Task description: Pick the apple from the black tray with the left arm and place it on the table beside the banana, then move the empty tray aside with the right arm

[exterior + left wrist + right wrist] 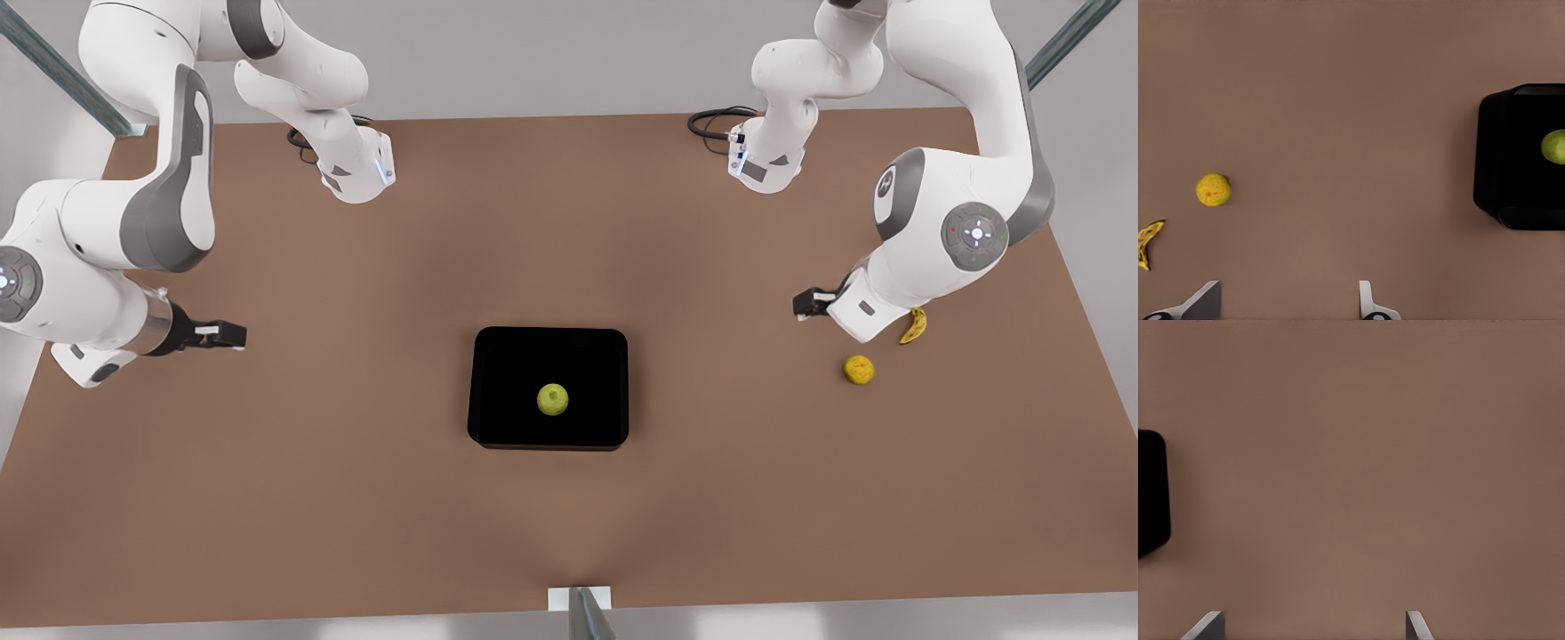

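1. Front view: the apple (552, 399) sits in the black tray (498, 351), about at its centre, just left of the front view's middle, on the table (356, 498). The left pincer (805, 304) hangs near the banana (913, 326), well apart from the tray, its fingers (1367, 301) spread wide and empty.
2. The orange-yellow bumpy fruit (858, 370) lies just beside the banana. A reach aimed at the wrong round fruit would ruin the pick; colours are close.
3. The apple is round and free on a glossy floor. An off-centre closure could squirt it sideways against the rim.
4. Placing beside the banana, the arm could knock the banana or the bumpy fruit, though the free space there is ample.
5. The right pincer (233, 335) waits at the front view's left, spread wide, empty. Moving early, it could shift the tray under the apple.
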Motion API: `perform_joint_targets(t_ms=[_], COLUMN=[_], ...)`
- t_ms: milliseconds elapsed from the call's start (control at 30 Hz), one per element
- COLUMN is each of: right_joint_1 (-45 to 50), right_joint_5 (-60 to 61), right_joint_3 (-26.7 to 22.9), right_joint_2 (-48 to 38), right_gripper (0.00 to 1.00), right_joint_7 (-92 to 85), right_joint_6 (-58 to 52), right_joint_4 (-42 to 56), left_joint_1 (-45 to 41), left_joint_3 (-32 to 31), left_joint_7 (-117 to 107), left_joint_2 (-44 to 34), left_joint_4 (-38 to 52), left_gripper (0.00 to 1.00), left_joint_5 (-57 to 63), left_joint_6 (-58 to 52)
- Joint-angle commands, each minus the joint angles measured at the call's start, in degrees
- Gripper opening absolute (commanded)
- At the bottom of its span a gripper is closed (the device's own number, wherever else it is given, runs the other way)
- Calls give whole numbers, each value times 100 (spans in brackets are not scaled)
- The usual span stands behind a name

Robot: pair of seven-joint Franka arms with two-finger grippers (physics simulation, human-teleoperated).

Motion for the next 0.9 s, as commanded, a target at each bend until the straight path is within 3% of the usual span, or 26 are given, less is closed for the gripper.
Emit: perform_joint_targets(t_ms=[0, 133, 233, 433, 533, 767, 867], right_joint_1=[5, 5, 14, 14, 14, 31, 31], right_joint_5=[3, 3, 3, 3, 3, -5, -5], right_joint_3=[8, 8, 8, 8, 8, 8, 8], right_joint_2=[0, 35, 79, 88, 105, 176, 193], right_gripper=[100, 100, 100, 100, 100, 100, 100], right_joint_7=[-57, -57, -57, -57, -57, -57, -57], right_joint_6=[123, 123, 123, 123, 123, 123, 123], right_joint_4=[3, 55, 108, 108, 117, 222, 240], left_joint_1=[-2, -327, -776, -2226, -2929, -3527, -3614], left_joint_3=[-3, -11, -55, -55, -47, -20, 6], left_joint_7=[-571, -659, -1389, -3665, -4430, -5018, -5054], left_joint_2=[-6, 328, 1013, 1928, 2648, 4204, 4547], left_joint_4=[12, 259, 522, 803, 1471, 2939, 3009], left_gripper=[100, 100, 100, 100, 100, 100, 100], left_joint_5=[-5, 268, -75, 373, 874, 1120, 1278], left_joint_6=[146, 234, 822, 1596, 1614, 2720, 3230])
